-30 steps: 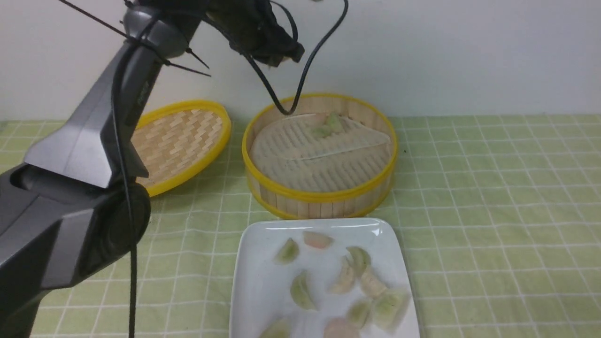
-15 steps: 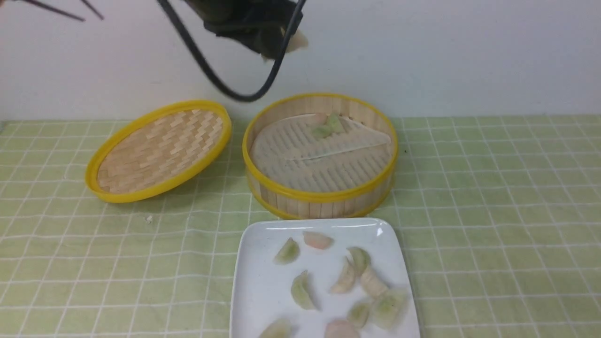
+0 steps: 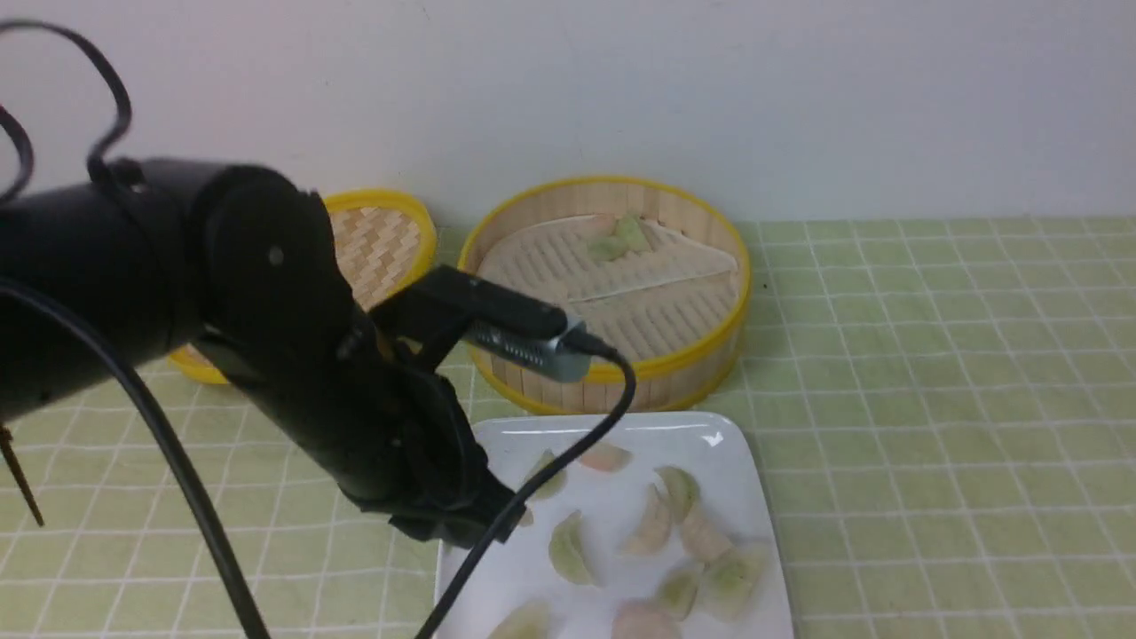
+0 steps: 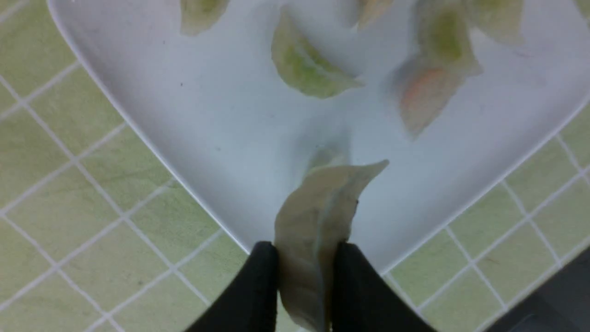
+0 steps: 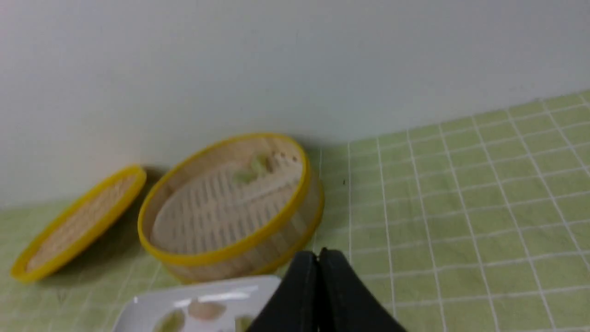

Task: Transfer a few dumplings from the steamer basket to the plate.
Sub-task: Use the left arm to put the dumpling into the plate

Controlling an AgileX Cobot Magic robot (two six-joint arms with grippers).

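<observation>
The left end effector pinches one pale beige-green dumpling between two black fingers, closed narrowly on its pleated body, with its pointed tip sticking out past them. Just below and ahead of it is the plate, glossy white and square with rounded corners. The held dumpling hangs over one corner of it, not touching it. Farther out on the plate lie several other dumplings, soft translucent crescents in green, beige and pink. Beyond the plate stands the steamer basket, round, with a bamboo-slat wall, yellow rims and a whitish ribbed liner. Only a small green cluster of dumplings sits at its far side. A shallow woven lid lies beside the basket. The right end effector, well apart, is pressed closed on nothing. Everything rests on a tabletop under green checked cloth. The task looks unfinished, with this dumpling left to release and a few more still in the basket
</observation>
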